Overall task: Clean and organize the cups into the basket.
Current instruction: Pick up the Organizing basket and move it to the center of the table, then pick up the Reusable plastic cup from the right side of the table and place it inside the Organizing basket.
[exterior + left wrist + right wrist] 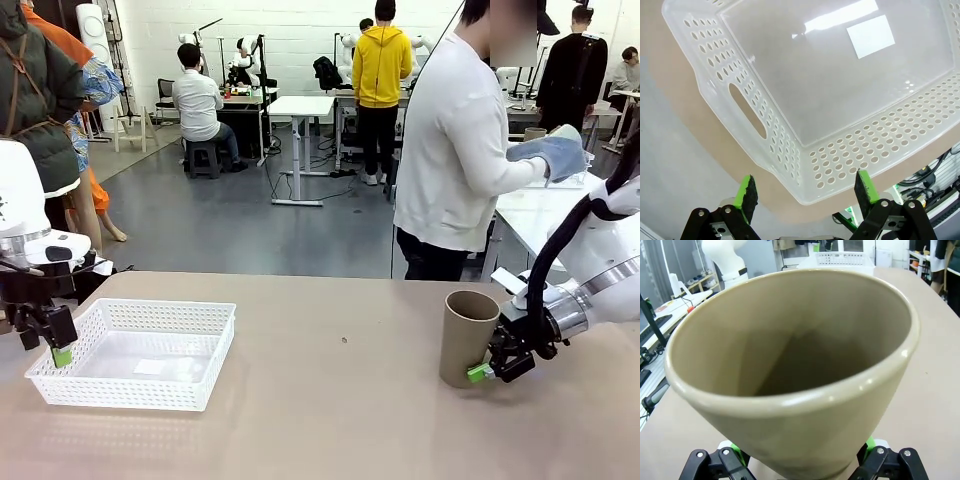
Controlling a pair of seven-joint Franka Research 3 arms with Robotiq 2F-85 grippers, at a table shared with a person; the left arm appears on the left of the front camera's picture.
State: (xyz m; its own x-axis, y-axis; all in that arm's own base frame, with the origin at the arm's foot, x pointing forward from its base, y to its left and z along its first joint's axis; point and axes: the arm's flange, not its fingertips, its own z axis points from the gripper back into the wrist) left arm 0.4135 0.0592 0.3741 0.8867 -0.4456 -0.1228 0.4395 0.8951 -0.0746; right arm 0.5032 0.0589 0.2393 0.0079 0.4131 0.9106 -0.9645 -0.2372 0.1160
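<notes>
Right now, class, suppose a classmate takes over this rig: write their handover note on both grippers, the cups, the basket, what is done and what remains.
Left gripper: open, empty, hovering above the left end of the basket.
Right gripper: open, fingers either side of the base of the tan cup; no firm clamp evident.
The tan cup stands upright on the table, right side, well apart from the basket.
Done: nothing is in the basket yet.
Left: grip the tan cup, carry it across, set it in the basket.
</notes>
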